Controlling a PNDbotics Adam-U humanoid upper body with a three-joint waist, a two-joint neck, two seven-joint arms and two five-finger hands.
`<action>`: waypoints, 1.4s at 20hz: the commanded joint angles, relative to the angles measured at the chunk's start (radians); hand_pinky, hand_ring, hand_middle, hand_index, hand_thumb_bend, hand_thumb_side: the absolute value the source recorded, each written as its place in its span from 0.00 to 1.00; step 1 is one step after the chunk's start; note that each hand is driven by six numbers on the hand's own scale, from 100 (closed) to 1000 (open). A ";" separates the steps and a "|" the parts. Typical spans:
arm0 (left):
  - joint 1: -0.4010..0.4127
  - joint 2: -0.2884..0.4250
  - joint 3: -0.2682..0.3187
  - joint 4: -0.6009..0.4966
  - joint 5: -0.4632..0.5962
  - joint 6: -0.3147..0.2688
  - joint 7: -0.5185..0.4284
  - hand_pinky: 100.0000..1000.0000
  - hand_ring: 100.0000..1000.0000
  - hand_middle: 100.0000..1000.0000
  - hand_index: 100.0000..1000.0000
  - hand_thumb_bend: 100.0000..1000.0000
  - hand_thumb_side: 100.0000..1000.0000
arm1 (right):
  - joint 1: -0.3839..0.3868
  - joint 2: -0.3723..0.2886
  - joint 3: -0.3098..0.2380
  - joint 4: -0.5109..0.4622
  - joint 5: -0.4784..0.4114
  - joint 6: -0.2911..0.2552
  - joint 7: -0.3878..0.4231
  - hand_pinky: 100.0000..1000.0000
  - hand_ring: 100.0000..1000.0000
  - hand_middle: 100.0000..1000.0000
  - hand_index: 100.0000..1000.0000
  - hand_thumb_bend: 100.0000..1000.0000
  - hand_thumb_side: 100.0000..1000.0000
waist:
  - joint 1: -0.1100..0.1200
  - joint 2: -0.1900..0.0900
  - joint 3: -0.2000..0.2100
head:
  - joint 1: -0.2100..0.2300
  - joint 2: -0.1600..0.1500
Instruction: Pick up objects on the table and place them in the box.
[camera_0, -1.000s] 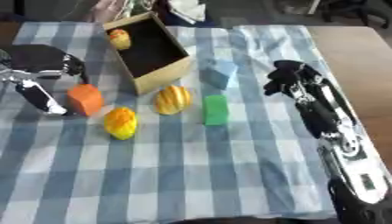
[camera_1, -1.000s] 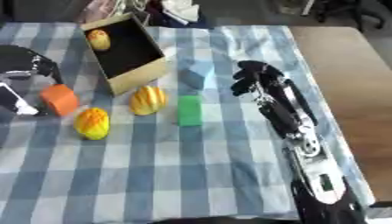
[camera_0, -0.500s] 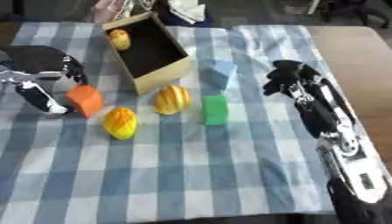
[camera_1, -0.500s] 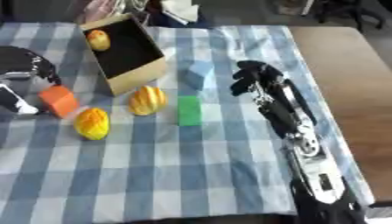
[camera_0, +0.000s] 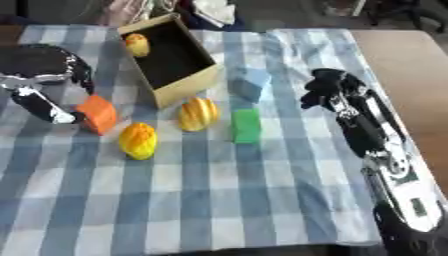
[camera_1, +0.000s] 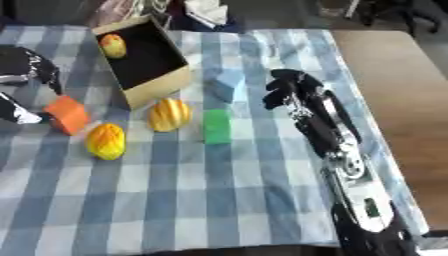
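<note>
Box (camera_0: 171, 60) sits at the back, left of centre, on checked cloth (camera_0: 219, 190), one yellow fruit (camera_0: 136, 44) inside. Left hand (camera_0: 48, 82) by orange block (camera_0: 97, 114), fingers unclear, can't tell grip. Right hand (camera_0: 331, 89) curled, empty, near blue block (camera_0: 251, 84). Green block (camera_0: 247, 125), two more yellow-orange fruits (camera_0: 198, 113) between them.

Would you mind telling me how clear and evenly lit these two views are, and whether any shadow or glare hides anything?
Left eye view: soft all over, edges of the green block and the right hand smeared; lighting even, no glare. The box interior is dark, yet a yellow-orange object shows inside. Right eye view: same softness; the left hand is cut by the frame edge.
</note>
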 joint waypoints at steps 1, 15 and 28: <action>-0.026 0.051 0.027 -0.027 0.040 -0.083 -0.084 0.65 0.50 0.48 0.62 0.31 0.29 | -0.008 -0.008 -0.007 -0.010 0.001 0.001 -0.005 0.54 0.55 0.56 0.75 0.00 0.51 | 0.010 -0.026 0.001 | -0.004 0.005; -0.019 0.070 -0.032 -0.052 -0.060 -0.094 -0.285 0.78 0.75 0.82 0.87 0.75 0.54 | -0.009 -0.007 -0.005 -0.009 0.001 0.002 -0.003 0.54 0.55 0.56 0.74 0.00 0.51 | 0.012 -0.024 -0.003 | -0.006 0.005; -0.009 0.008 -0.052 0.002 -0.229 -0.094 -0.092 0.77 0.75 0.82 0.87 0.67 0.51 | -0.013 -0.002 -0.001 -0.009 -0.001 0.002 0.000 0.54 0.55 0.56 0.74 0.00 0.51 | 0.007 -0.019 -0.010 | -0.004 0.005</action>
